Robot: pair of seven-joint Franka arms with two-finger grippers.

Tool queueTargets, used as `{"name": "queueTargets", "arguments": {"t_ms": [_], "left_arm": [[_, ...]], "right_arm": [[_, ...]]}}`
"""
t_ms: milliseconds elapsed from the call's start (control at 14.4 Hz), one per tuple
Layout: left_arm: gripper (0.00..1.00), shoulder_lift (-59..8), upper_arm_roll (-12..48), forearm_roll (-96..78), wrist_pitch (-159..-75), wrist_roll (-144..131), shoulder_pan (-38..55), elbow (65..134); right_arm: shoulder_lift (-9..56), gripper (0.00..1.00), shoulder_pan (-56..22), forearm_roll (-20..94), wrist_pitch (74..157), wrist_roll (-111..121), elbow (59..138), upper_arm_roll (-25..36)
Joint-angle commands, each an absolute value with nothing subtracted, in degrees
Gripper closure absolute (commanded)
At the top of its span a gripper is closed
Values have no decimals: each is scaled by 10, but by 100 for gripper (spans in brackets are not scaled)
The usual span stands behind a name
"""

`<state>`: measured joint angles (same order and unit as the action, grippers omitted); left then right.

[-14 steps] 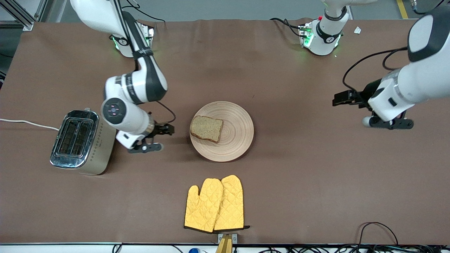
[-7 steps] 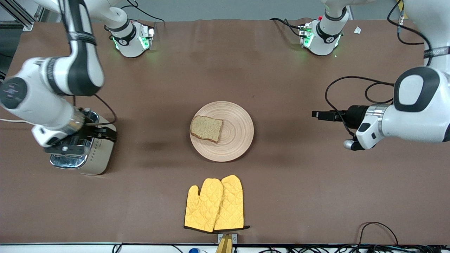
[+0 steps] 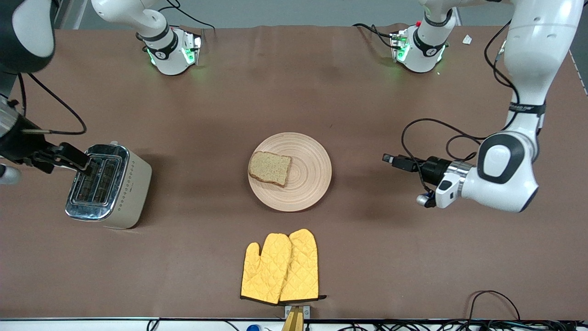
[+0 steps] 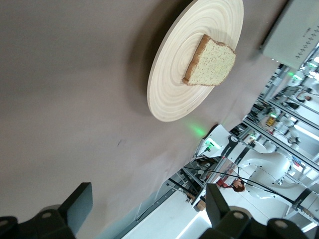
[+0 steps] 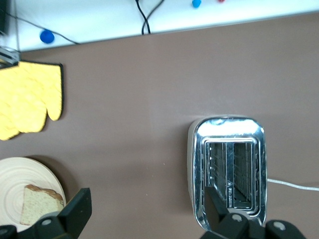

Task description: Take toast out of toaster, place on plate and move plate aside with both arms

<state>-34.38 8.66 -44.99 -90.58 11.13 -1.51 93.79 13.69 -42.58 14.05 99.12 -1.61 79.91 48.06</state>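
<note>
Resting on the round pale wooden plate is one light-brown toast slice. Only the front view shows both yellow quilted mitts whole. The left gripper over bare table and the right gripper over the chrome toaster both gape.

A chrome two-slot toaster is standing toward the right arm's end of the brown table, its slots facing up and showing empty in the right wrist view. A white cord is trailing from it toward the table's edge. Two yellow quilted oven mitts are lying flat, overlapping side by side, near the front camera's edge of the table.
</note>
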Motion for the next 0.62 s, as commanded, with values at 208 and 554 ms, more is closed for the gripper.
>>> {"name": "queueTargets", "arguments": {"t_ms": [208,554], "left_arm": [[0,-384,109,-520,-1001,240,-5,991],[7,-404,136,-588,-1110,331,3,1032]], "right_arm": [[119,0,-410,132,943,-16,801,492],[111,0,-319,130,925,61,796,414]]}}
